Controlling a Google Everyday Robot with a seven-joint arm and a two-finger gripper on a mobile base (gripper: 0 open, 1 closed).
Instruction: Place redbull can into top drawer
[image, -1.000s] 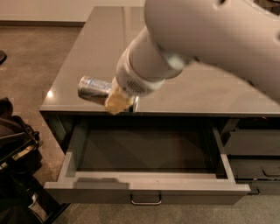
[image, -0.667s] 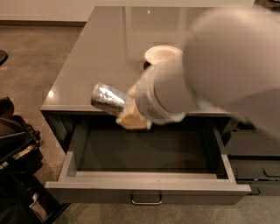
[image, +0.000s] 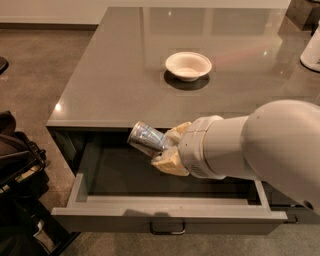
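Redbull can (image: 146, 138), shiny metal, in grip of tan pincer (image: 167, 147), seemingly above top drawer (image: 165, 215).

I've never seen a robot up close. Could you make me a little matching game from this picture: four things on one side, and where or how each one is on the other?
Things:
1. redbull can
2. top drawer
3. white bowl
4. gripper

States:
A. pulled open, dark inside
B. resting on the grey countertop
C. held tilted above the open drawer
D. fingers shut on the can, just in front of the countertop's edge

Pairs: 1-C, 2-A, 3-B, 4-D
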